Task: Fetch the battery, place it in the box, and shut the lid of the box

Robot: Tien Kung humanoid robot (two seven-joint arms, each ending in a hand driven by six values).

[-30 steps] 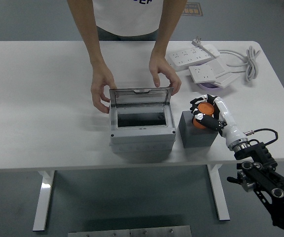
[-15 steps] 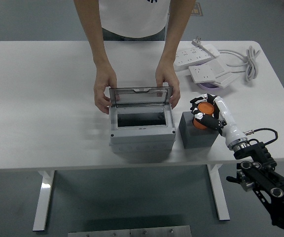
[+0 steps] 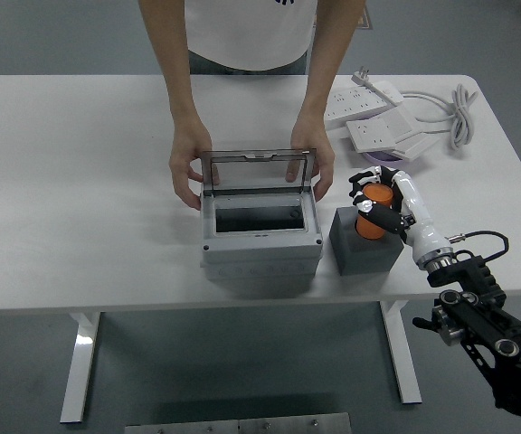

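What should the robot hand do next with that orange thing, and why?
Probably lift the orange battery clear of the grey block and carry it left: the right hand already grips it, and the box stands open with the person's hands holding its lid.

White rectangular surface (image 3: 71,181) on white metal legs (image 3: 81,362), rounded corners. Grey smooth floor (image 3: 25,380) all around, even overhead light, soft shadow under the surface. Metal plate (image 3: 238,423) with screws at bottom edge. Small red-brown mat (image 3: 362,15) on the floor past the far edge.
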